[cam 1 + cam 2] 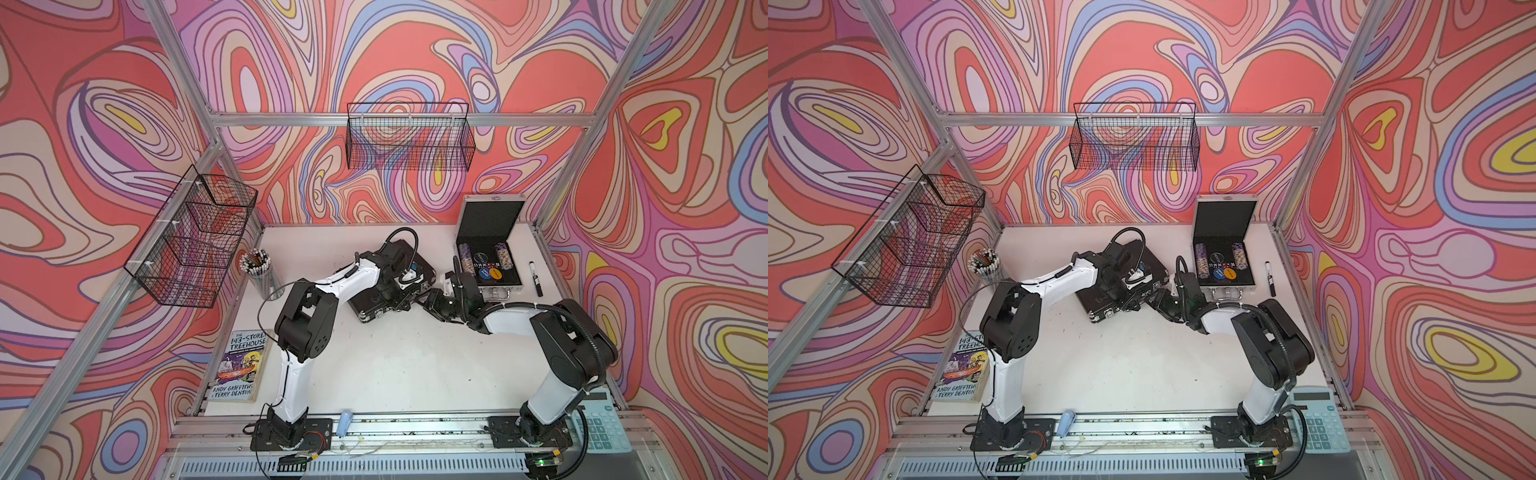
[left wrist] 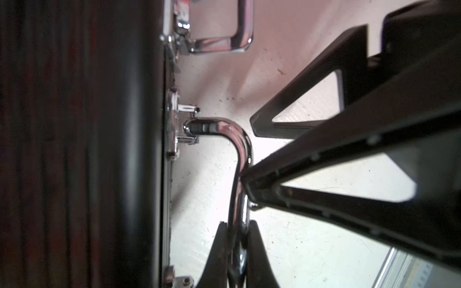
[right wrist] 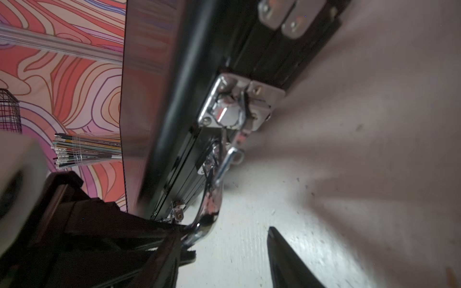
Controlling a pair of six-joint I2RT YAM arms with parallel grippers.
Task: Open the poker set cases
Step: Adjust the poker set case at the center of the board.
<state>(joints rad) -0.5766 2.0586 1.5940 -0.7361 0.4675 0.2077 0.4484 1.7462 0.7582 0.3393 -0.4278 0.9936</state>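
**Top views.** The silver case [image 1: 489, 220] stood at the back right of the table [image 1: 395, 365]. Its lid was upright and its chips [image 1: 466, 257] were showing, so it was judged done. The black case [image 1: 363, 305] lay flat at mid-table with its lid down. In both top views its long axis slanted from near-left to far-right. The left arm [image 1: 353, 278] reached over the top of the case. The right arm [image 1: 511, 322] came in low from the right to its near long edge. Both wrists crowded that edge, and the fingertips were too masked to read here.

**Left wrist view.** The left gripper [image 2: 235, 225] was pinched onto the chrome handle [image 2: 240, 149] of the black case, one finger on each side of the bar. The case wall lay just beside it. The right gripper [image 2: 249, 152] faced it across the handle with its jaws spread. One fingertip touched the bar's outer side and the other stood apart from it.

**Right wrist view.** The near edge of the black case ran away from the camera. A chrome latch [image 3: 233, 107] lay ahead of the jaws along that edge, and the handle's end sat between the latch and the fingers. The right gripper's fingers stood wide apart with nothing clamped between them. Whether the latch was released could not be told.

**Judgement.** The left arm had the hold. The hinge was presumably on the far long edge, so the lift should go up and away from the robot. The right jaws would need to keep clear of the handle's path.
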